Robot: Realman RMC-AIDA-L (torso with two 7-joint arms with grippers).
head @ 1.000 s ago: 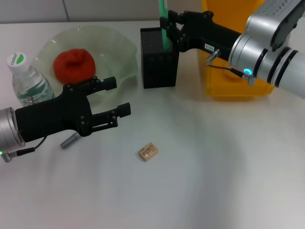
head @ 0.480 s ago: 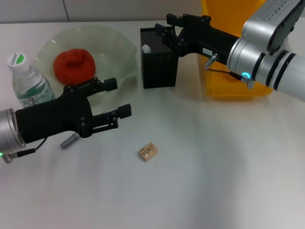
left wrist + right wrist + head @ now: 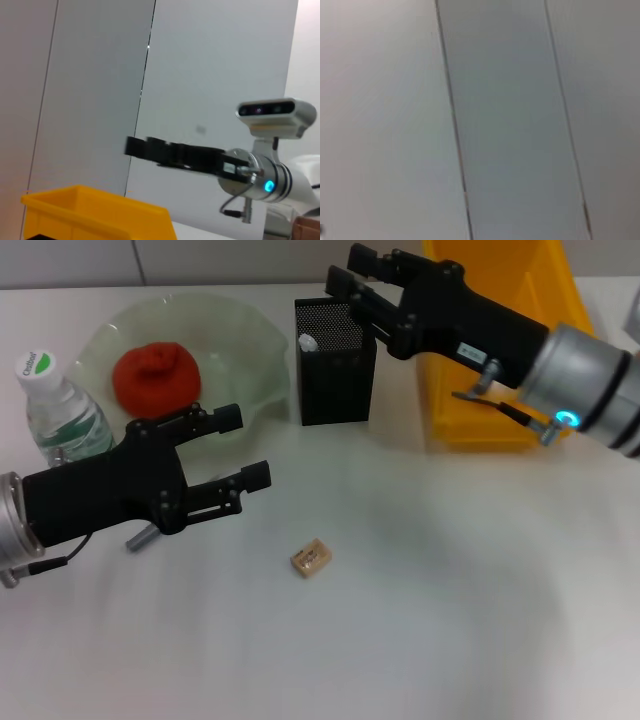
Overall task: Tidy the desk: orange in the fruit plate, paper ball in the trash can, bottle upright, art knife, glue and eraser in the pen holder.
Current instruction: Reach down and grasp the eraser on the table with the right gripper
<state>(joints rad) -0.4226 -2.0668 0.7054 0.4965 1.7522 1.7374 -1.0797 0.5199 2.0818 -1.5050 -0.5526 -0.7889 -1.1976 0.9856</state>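
Head view: the white tabletop (image 3: 420, 620) carries a wavy-rimmed, pale-green glass fruit plate (image 3: 245, 340) with the lumpy red-orange orange (image 3: 155, 377) lying in it. Just to its left the clear plastic bottle (image 3: 62, 415) stands upright, its white cap facing up with small green print too fine to read. The black mesh pen holder (image 3: 335, 365), square-topped and upright, stands right of the plate; something white shows inside it near one corner. Beside it on the right is the bright-yellow rectangular trash can (image 3: 500, 340). The small tan eraser (image 3: 310, 558) lies flat on the open tabletop, well apart from the rest, long axis slanted, faint marks on its top face. A short grey cylinder (image 3: 140, 537) lies partly under the left arm.

The left end effector (image 3: 240, 453) hovers in front of the plate, fingers spread and empty, pointing right. The right end effector (image 3: 345, 275) sits over the pen holder's far rim, fingers spread, pinching nothing.

Left wrist view: the yellow trash can (image 3: 100, 212) and the right end effector (image 3: 135, 146) against a grey panelled wall.

Right wrist view: only grey wall panels.
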